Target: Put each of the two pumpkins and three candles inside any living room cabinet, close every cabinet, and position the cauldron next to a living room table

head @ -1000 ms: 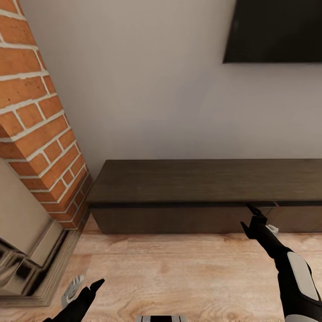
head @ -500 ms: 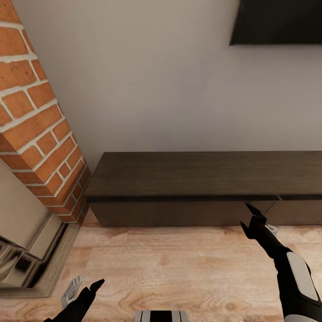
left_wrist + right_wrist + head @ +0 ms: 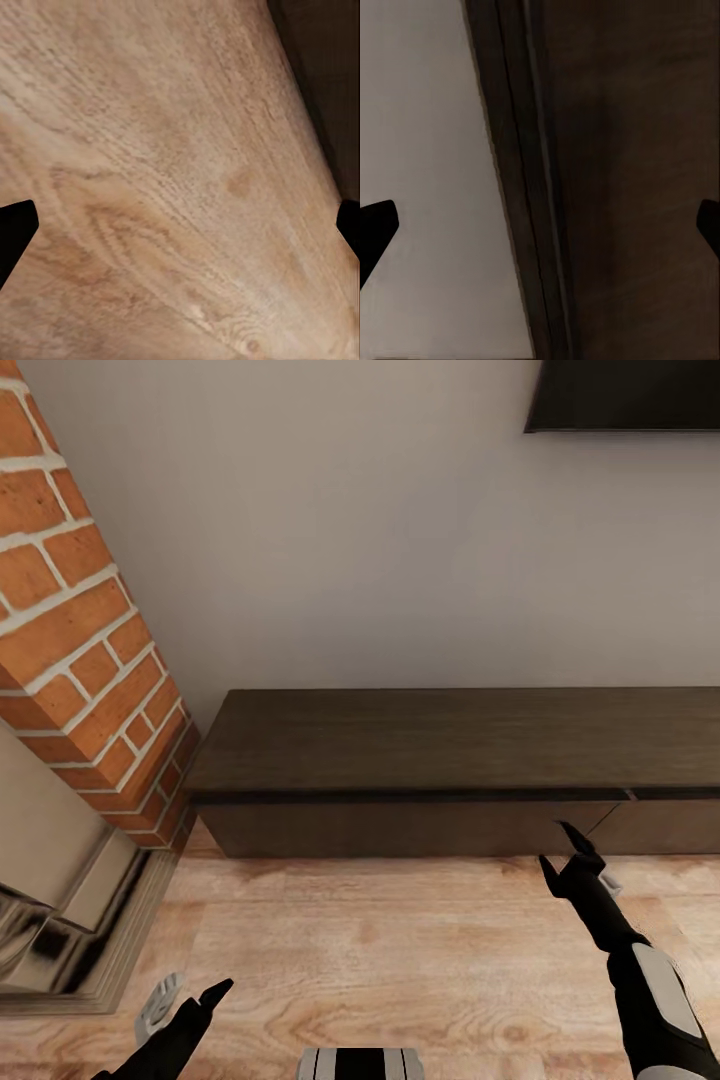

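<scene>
Right gripper (image 3: 562,846), lower right of frame, fingers spread and empty, hangs just before the cabinet (image 3: 440,760) spanning mid-frame, fronts apparently shut; opening step, likely next hooking a front's top edge; left gripper (image 3: 190,995), lower left, also spread.

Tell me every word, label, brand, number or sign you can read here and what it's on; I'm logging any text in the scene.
None: no readable text stands on anything in these views.
The cabinet, the brick column, the wall-mounted dark screen and the wooden floor carry no lettering.
The right gripper and left gripper show no marking either.
</scene>
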{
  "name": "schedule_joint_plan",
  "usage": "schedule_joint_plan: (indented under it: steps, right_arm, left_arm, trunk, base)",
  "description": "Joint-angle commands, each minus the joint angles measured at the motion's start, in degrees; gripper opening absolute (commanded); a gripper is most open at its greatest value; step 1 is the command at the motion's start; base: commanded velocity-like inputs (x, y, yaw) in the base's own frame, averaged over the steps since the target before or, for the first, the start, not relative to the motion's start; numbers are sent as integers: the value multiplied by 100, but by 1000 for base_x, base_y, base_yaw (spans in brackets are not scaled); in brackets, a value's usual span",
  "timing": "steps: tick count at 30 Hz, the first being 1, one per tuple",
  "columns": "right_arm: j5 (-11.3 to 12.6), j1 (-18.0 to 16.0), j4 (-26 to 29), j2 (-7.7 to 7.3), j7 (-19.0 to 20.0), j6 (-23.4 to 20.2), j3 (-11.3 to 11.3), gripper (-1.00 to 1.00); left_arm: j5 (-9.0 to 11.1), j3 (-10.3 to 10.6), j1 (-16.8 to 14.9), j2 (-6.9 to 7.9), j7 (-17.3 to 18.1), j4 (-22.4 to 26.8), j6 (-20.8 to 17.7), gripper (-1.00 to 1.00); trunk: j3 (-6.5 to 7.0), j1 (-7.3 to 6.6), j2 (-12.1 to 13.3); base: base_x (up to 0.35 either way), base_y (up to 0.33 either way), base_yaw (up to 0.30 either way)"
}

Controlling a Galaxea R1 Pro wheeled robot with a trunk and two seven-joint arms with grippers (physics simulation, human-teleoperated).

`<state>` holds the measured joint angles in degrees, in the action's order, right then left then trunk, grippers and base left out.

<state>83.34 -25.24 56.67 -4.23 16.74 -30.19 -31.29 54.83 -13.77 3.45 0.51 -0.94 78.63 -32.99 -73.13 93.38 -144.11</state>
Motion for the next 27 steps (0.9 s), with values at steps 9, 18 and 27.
schedule_joint_plan:
  steps: [9, 18, 27]
  right_arm:
    - [23, -115, -1054, -243, 2039, 520, -40, 100]
    - [-41, -583, -1677, -275, 2026, 1595, 12, 100]
    - [-98, -612, -1614, -353, 785, 1757, 20, 100]
  left_arm:
    - [-32, -17, 407, 2, 634, 179, 17, 100]
    - [-51, -221, 488, 19, 1038, -663, 272, 100]
    - [-51, -221, 481, 22, 1043, -705, 290, 100]
  trunk:
    - [-3, -1, -1]
    - [-3, -1, -1]
    - [-3, -1, -1]
  base:
    - [0, 0, 0]
    - [0, 0, 0]
    - [0, 0, 0]
